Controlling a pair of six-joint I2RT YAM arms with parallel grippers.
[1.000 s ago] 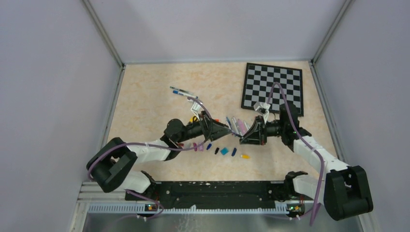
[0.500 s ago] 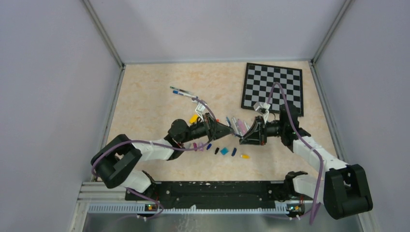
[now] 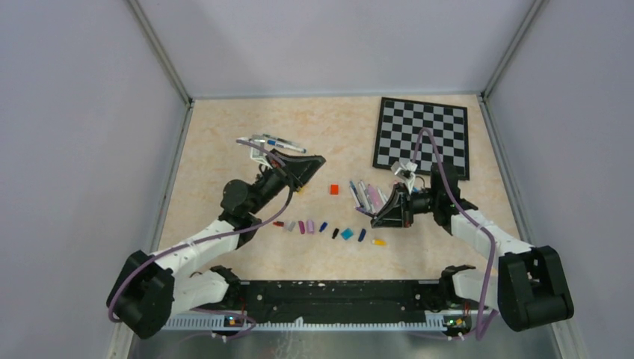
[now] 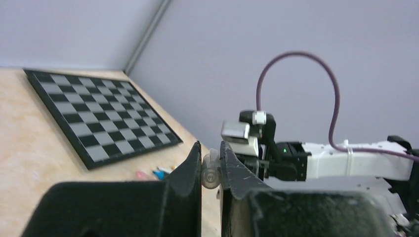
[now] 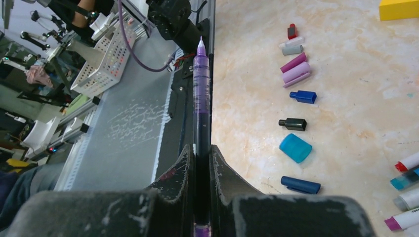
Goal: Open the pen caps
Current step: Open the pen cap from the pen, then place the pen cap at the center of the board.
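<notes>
Overhead plus wrist close-ups (shared table (image 3: 217, 149))

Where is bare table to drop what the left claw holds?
Bare table lies far centre, between the two far pens and the checkerboard, and in the far-left corner beyond the left arm. Crowded: the cap row, the red cube and the pen cluster by the right claw.
</notes>
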